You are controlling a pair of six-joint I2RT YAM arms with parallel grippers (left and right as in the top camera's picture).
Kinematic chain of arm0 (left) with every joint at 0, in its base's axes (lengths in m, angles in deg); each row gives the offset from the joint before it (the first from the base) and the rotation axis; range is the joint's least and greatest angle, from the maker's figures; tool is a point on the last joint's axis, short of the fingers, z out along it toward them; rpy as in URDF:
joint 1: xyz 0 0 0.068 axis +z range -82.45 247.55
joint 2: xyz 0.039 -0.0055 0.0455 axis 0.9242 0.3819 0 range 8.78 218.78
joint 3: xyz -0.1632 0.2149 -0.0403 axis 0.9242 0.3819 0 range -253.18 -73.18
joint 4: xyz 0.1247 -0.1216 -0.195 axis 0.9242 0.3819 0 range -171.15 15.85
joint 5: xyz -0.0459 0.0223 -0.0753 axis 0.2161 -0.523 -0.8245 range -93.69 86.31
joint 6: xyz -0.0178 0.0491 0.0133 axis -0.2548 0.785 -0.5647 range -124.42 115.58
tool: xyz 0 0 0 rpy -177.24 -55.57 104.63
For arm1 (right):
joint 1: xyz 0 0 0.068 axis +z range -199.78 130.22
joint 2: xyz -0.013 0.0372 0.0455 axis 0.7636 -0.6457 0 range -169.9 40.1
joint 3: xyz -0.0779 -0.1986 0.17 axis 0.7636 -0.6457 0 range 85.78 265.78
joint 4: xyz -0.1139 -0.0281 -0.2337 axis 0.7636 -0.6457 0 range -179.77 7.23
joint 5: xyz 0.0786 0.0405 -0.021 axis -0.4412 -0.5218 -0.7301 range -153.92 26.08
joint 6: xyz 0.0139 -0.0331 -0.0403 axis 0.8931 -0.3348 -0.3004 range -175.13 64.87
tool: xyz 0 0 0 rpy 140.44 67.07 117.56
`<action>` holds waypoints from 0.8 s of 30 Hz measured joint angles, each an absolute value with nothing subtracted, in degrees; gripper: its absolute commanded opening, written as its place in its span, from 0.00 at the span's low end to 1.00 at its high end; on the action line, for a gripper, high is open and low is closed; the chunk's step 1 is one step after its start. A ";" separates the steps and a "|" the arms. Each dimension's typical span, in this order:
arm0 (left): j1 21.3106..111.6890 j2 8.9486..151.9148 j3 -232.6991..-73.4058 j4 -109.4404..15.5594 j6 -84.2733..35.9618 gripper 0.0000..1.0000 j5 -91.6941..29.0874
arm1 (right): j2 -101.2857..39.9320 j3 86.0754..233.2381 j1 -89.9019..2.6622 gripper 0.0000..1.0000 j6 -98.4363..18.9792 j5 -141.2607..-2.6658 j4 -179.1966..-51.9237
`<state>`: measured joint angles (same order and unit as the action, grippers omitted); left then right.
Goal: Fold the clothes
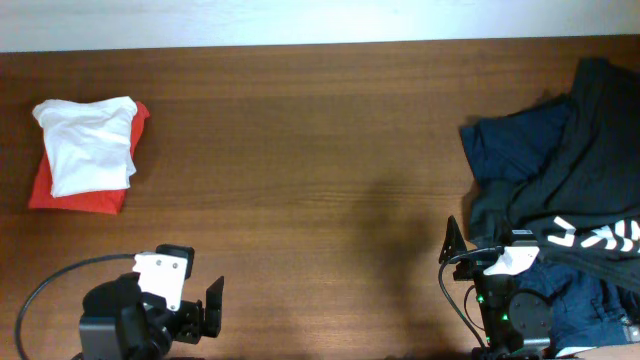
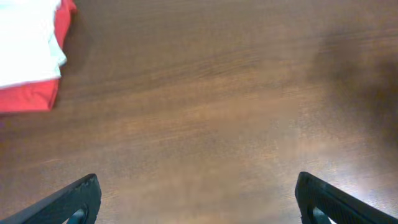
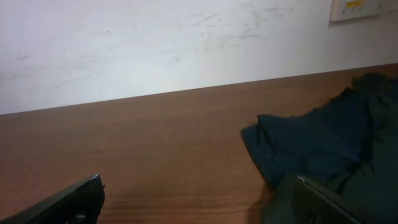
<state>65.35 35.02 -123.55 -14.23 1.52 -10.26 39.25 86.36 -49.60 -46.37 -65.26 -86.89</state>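
Left gripper [image 2: 198, 202] is spread wide and empty; ahead to its left, a folded white garment [image 1: 88, 145] lies on a red one [image 1: 78, 200]. Right gripper [image 3: 199, 202] is also wide and empty, with the dark unfolded clothes heap [image 1: 570, 170] just ahead-right of it on the table [image 1: 300, 150].

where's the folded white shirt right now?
The white shirt sits at the far left of the table in the overhead view, stacked on the red garment. The left wrist view catches it top-left.
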 measured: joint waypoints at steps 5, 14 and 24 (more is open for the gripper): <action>65.35 21.65 -99.77 -43.04 1.32 0.99 -11.06 | 39.28 86.36 -49.60 0.99 -46.42 -65.26 -86.89; 65.35 9.56 -74.08 -77.33 1.12 0.99 -11.81 | 39.34 86.36 -49.60 0.99 -46.55 -65.26 -86.89; 65.35 9.47 -74.08 -77.27 1.12 0.99 -11.79 | 39.34 86.36 -49.60 0.99 -46.53 -65.26 -86.89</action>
<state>65.35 9.47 -74.08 -77.27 1.12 -11.79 39.34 86.36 -49.60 -46.53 -65.26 -86.89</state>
